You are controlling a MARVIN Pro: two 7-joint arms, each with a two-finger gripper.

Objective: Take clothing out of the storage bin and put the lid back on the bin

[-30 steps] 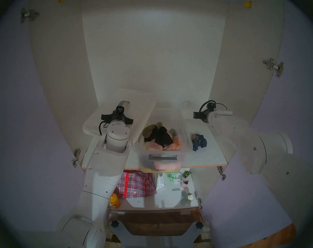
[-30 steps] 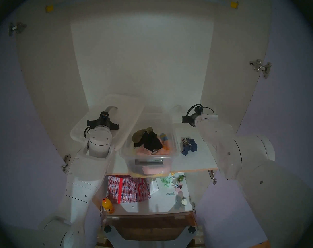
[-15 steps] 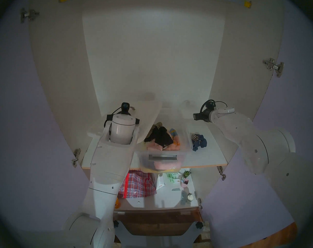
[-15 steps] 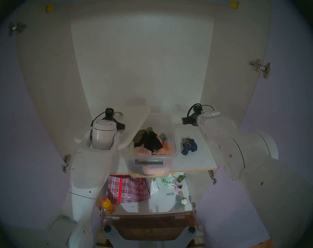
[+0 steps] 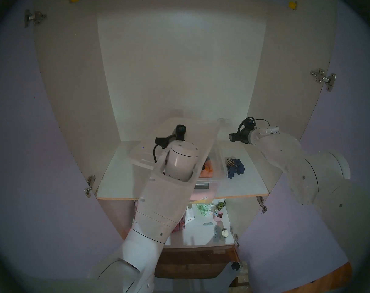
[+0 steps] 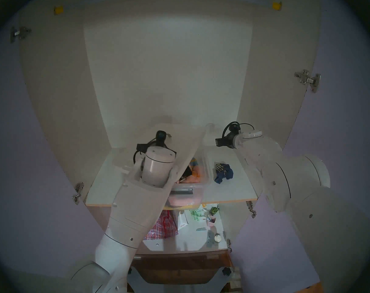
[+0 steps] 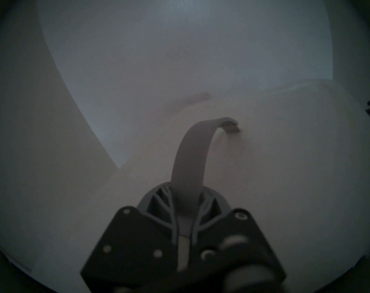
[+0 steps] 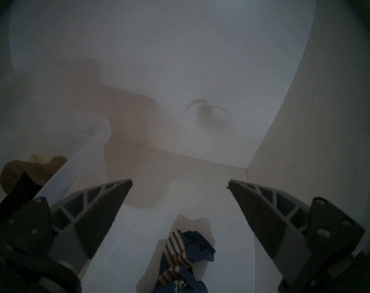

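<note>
Step in hand: lid replacement. The left gripper [image 7: 185,218] is closed on the grey strap handle [image 7: 192,151] of the lid [image 5: 192,131], which hangs tilted above the storage bin [image 5: 219,157], covering most of it. The right gripper [image 8: 179,184] is wide open and empty, right of the bin. The clothing [image 5: 234,166] lies on the shelf [image 5: 116,180] just right of the bin. Next, level the lid and lower it squarely onto the rim. The bin holds orange, black and brown cloth [image 5: 208,167].
</note>
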